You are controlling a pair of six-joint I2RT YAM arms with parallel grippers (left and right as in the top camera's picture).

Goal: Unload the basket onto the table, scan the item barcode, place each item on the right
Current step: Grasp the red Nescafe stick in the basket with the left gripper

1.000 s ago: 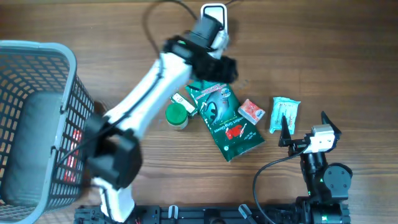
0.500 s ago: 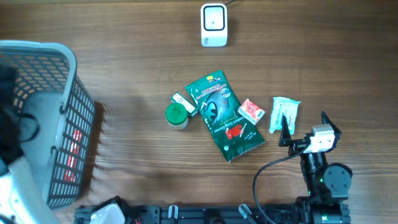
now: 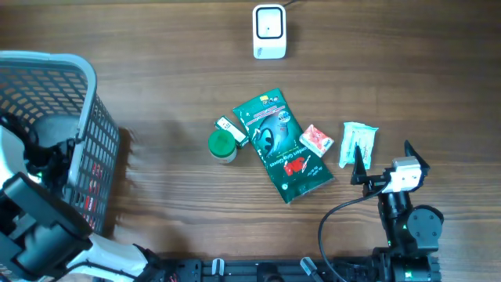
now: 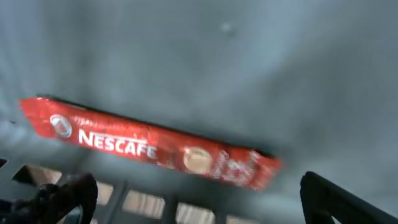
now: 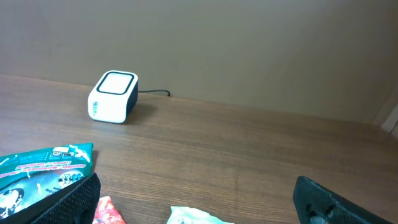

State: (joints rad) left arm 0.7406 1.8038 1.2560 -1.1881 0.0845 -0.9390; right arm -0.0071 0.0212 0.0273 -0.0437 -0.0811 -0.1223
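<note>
Two arms, neither holding anything. The left gripper (image 4: 194, 183) hangs inside the grey plastic mesh basket (image 3: 47, 59) at the left edge of the brown wood-grain table (image 3: 156, 94). Its fingers are spread wide above a red Nescafé stick sachet (image 4: 149, 149) lying loose on the basket floor, so the basket probably collects scanned goods. The right gripper (image 5: 196, 199) rests by the near-right corner, jaws likewise wide apart, parked clear of the work. Items likely awaiting the white box scanner (image 3: 268, 31) at the far edge cluster mid-table: a green foil pouch (image 3: 280, 145), a green-lidded jar (image 3: 223, 146), a small red packet (image 3: 317, 140) and a pale teal packet (image 3: 358, 143). A plain beige wall (image 5: 249, 43) stands behind.
</note>
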